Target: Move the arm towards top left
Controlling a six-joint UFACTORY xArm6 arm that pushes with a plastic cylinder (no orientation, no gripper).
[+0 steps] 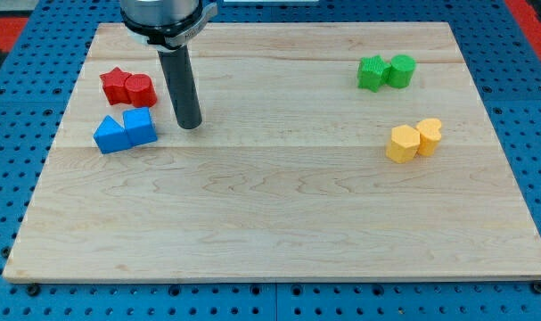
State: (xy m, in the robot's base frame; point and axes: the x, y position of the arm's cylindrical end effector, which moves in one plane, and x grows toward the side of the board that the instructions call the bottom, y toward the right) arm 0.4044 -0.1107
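Note:
My tip (190, 126) rests on the wooden board (279, 205) in its upper left part. A red star block (116, 84) and a red rounded block (142, 89) touch each other just to the left of the rod. Two blue blocks, one (109, 135) and the other (139, 126), sit side by side to the left of the tip, a small gap away.
A green star block (371, 72) and a green rounded block (401, 70) sit at the upper right. Two yellow blocks, one (401, 143) and the other (429, 135), lie below them at the right. A blue pegboard (12, 178) surrounds the board.

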